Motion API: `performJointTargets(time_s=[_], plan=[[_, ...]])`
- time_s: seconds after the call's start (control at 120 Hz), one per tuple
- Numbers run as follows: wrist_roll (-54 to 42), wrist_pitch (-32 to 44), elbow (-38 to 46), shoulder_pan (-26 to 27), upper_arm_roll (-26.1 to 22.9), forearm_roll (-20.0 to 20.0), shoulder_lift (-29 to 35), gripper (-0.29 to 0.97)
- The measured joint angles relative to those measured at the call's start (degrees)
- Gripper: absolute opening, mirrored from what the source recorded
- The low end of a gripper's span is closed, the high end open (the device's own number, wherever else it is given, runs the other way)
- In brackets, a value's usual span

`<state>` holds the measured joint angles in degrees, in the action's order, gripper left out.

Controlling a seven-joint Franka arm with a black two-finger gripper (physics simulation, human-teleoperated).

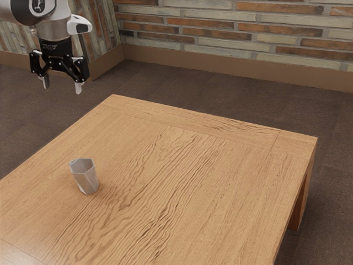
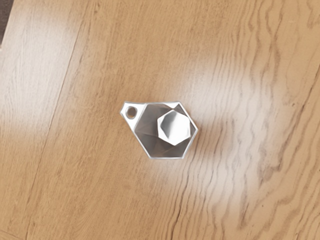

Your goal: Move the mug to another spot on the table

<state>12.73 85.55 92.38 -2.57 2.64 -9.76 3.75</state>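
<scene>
One mug (image 1: 84,175) stands upright on the table (image 1: 209,165), near the edge at the exterior view's left and well in from the far edge. It is pale grey and faceted, wider at the rim than at the base, with a faint shadow on the wood beside it. High in that view's upper left hangs the gripper (image 1: 61,85), black and pointing down. Its two fingers (image 1: 79,87) are spread wide with bare air between them, so it has hold of nothing and is well apart from the mug. The arm's pale last link rises from it toward the upper left corner. From the wrist camera the mug (image 2: 162,130) is seen from almost straight above, which puts the hand roughly over it. It shows a six-sided rim, sloping inner facets and a small bright six-sided bottom. A little ring (image 2: 131,112) juts from one corner of the rim, probably the handle, though it is too small to be sure. The table (image 2: 250,60) lies all round the mug, its grain wavy, with a plank seam passing on the ring's side. A sliver of dark floor (image 2: 3,20) shows past the table's edge. In the exterior view the brown floor (image 1: 331,138) surrounds the table, and a brick wall (image 1: 237,27) stands behind it.
</scene>
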Motion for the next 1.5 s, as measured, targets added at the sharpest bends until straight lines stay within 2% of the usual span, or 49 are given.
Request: performJointTargets(time_s=[0.217, 0.317, 0.65, 0.833, 0.942, 1.125, 1.5], plan=[[0.62, 0.68, 0.75, 0.32, 0.20, -0.08, 0.09, 0.68], [1.98, 4.63, 4.23, 0.21, 0.56, 0.19, -0.26, 0.68], [24.73, 17.08, 15.60, -0.09, 2.54, 7.70, -3.82, 0.68], [35.07, 21.36, 18.83, -0.37, 3.38, 9.36, -4.83, 0.68], [39.65, 23.90, 19.29, -1.97, 3.41, 9.88, -6.89, 0.68], [44.82, 26.69, 20.61, -7.83, 3.75, 10.64, -8.35, 0.68], [47.64, 30.07, 21.32, -10.54, 4.00, 12.60, -12.35, 0.68]])
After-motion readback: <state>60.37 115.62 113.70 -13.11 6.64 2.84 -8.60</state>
